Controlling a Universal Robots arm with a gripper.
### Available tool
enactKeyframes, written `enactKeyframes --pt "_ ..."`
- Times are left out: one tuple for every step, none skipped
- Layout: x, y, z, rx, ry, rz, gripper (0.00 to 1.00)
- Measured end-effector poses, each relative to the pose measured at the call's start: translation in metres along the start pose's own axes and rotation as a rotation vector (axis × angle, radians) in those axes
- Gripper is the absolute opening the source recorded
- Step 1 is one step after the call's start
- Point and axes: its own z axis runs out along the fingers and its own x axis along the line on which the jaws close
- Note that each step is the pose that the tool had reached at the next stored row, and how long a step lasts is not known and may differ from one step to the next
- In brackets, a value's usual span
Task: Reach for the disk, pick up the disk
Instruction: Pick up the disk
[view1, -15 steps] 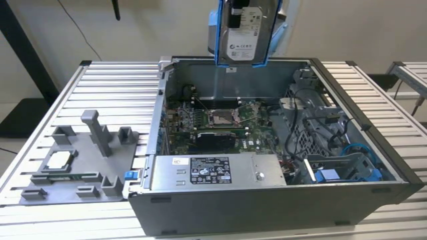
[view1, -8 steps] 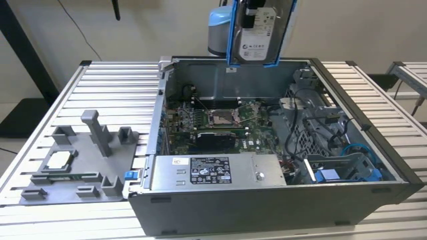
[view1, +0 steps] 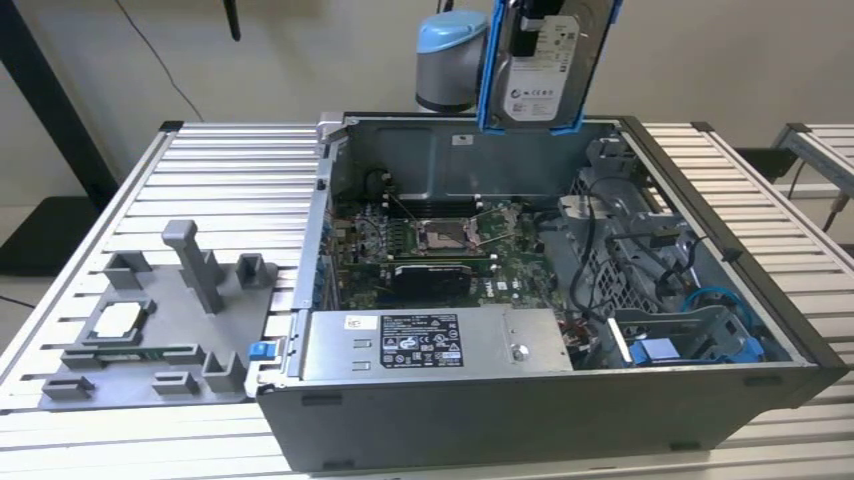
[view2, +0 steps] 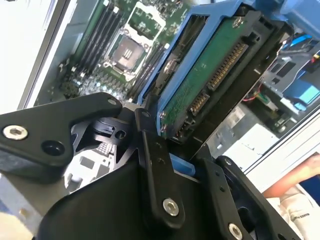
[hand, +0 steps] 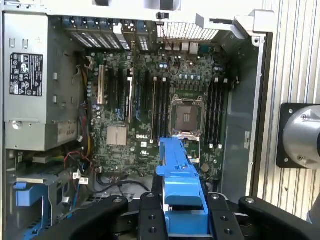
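Exterior view shows the disk (view1: 541, 70) raised clear and hanging upright above the far edge of the open computer case (view1: 534, 420). Nothing carries it but the gripper (hand: 186, 215), which in the first wrist view clamps its blue frame from both sides. Reach and pick-up both look done. The motherboard (hand: 150, 115) lies well below.

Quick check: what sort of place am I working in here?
Probably a lab bench for PC assembly: an open computer case on a slatted metal table, a grey parts fixture beside it.
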Motion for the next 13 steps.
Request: enactKeyframes --pt "0.0001 -0.0036 0.0001 0.0000 -0.0001 0.000 0.00" --pt "0.0003 -0.0074 0.0000 0.0000 -0.0001 0.000 0.00" --pt "0.0004 -0.0108 0.0000 0.0000 0.0000 0.000 0.00" --pt "0.0005 -0.0144 0.0000 0.0000 0.0000 0.000 0.00" --pt "0.0006 -0.0181 0.0000 0.0000 0.0000 0.000 0.00" --pt "0.0007 -0.0218 0.0000 0.0000 0.0001 0.000 0.00" --pt "0.0008 -0.0254 0.0000 0.0000 0.0000 0.000 0.00" --pt "0.0009 -0.0291 0.0000 -0.0001 0.0001 0.000 0.00" --pt "0.0010 -0.0325 0.0001 0.0000 0.0000 0.000 0.00" --pt "0.0011 -0.0360 0.0001 0.0000 0.0000 0.000 0.00" --pt "0.0012 -0.0397 0.0001 -0.0001 0.0001 0.000 0.00" --pt "0.0013 -0.0431 0.0001 0.0000 0.0000 0.000 0.00" --pt "0.0014 -0.0466 0.0001 0.0000 0.0000 0.000 0.00"
